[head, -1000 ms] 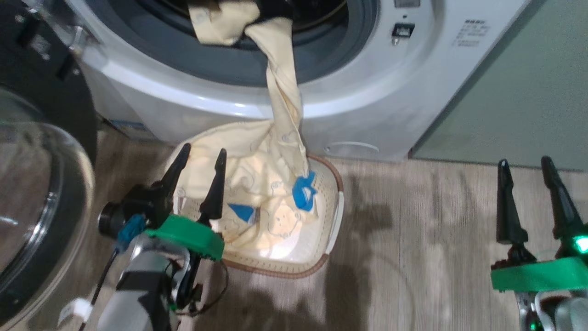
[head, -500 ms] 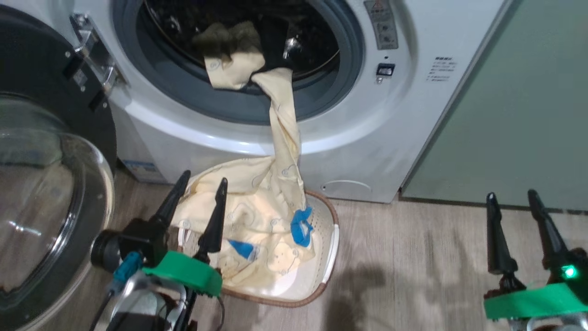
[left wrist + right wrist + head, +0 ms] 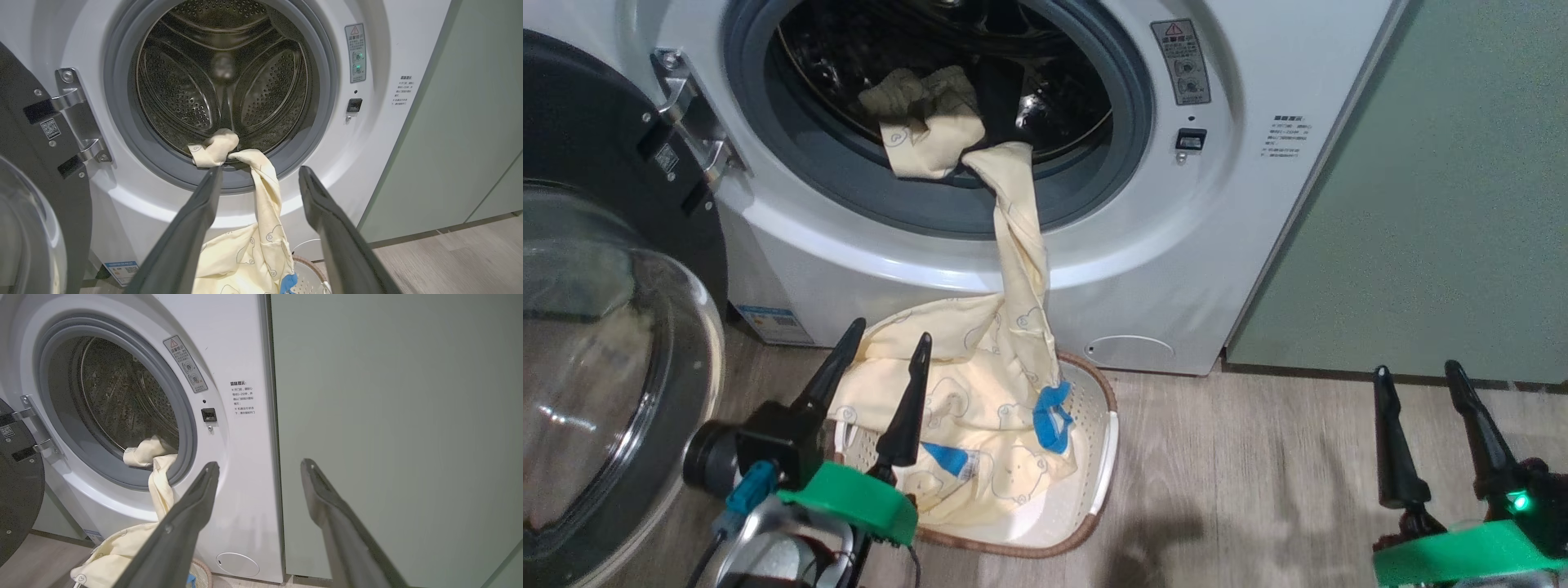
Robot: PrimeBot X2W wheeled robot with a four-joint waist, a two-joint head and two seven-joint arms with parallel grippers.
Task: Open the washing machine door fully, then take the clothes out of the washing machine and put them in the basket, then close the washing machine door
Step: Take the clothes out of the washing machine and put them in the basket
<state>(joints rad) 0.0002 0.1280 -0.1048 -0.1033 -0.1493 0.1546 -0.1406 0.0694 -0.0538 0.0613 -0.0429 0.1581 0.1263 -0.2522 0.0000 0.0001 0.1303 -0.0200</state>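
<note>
The white washing machine [image 3: 1225, 204] stands with its door [image 3: 596, 327] swung open to the left. Cream-yellow clothes [image 3: 988, 408] lie heaped in the cream basket [image 3: 1098, 457] on the floor. One twisted strand of cloth runs up from the heap and hangs over the grey drum mouth [image 3: 866, 184], its end bunched inside the drum [image 3: 212, 149]. My left gripper [image 3: 886, 353] is open, empty, low in front of the basket's left side. My right gripper [image 3: 1417, 374] is open and empty over the floor at the lower right, well away from the clothes.
A pale green cabinet [image 3: 1429, 204] stands flush against the machine's right side. Wooden floor [image 3: 1258, 490] stretches between the basket and my right gripper. The open door's glass bowl [image 3: 580, 384] bulges close to my left arm. The steel drum [image 3: 220, 77] holds nothing but the cloth's end.
The head camera has tilted up, so more of the drum mouth and machine front shows. Clothes, basket and both open grippers keep their places relative to each other.
</note>
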